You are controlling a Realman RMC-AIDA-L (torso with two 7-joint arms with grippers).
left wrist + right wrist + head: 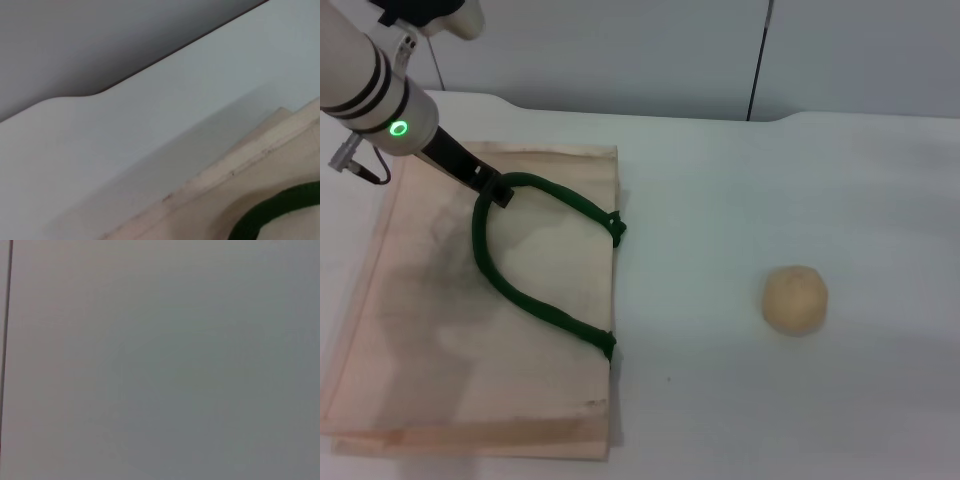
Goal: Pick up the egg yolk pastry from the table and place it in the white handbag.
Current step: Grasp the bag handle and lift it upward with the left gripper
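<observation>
Left claw [498, 190] on handle [535, 300] — pastry [795, 299] apart.

White table [720, 180], two things on it.
The white handbag [430, 320] lies flat at its left; the egg yolk pastry [795, 299] sits well apart, right.

No legible text, labels, brand marks, numbers or signs in any of the three views.
</observation>
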